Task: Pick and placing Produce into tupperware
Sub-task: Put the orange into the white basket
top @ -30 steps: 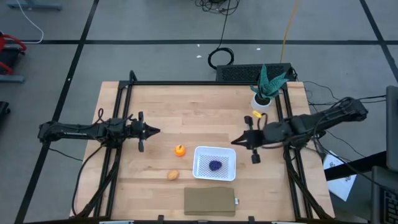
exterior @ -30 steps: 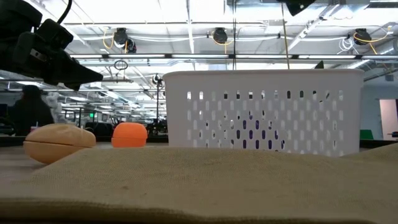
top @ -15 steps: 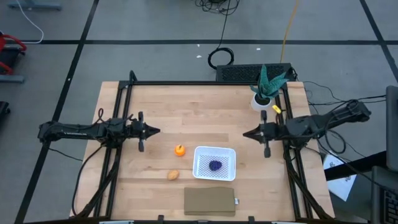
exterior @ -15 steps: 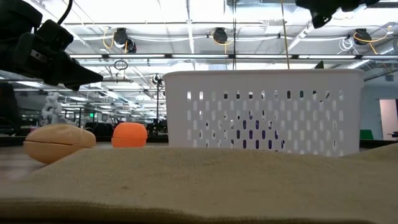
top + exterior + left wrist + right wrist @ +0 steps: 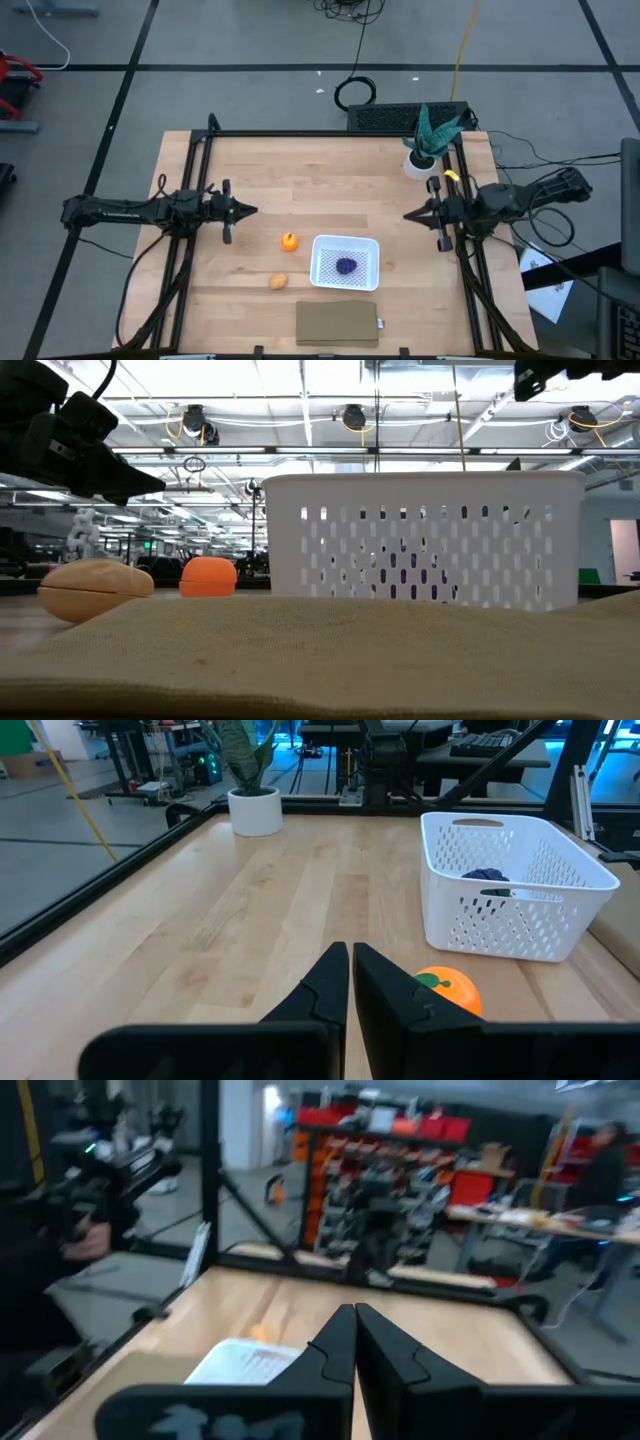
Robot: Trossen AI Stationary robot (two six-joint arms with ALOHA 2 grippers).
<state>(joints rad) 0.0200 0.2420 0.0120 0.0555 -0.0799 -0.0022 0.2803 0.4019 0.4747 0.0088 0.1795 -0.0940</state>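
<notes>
The white tupperware [image 5: 345, 262] rests on the table's near middle, with the dark purple lumpy piece [image 5: 346, 266] lying on its mesh bottom. The round orange piece [image 5: 289, 241] and the tan oval [image 5: 278, 281] lie on the wood to its left. My left gripper [image 5: 250, 210] hovers shut left of the orange piece [image 5: 447, 990], level, touching nothing. My right gripper [image 5: 408, 214] is shut and empty, in the air right of and beyond the container. The left wrist view shows the purple piece [image 5: 487, 875] inside the tupperware [image 5: 515, 885].
A green potted plant [image 5: 428, 145] stands at the far right corner, close to my right arm. A flat brown rectangle [image 5: 338, 323] lies at the near edge, in front of the container. Black frame rails run along the table's left and right sides.
My right gripper has drawn back from beside the container toward the table's right edge, still showing at the low view's top right. The left arm and all three produce pieces have stayed put.
</notes>
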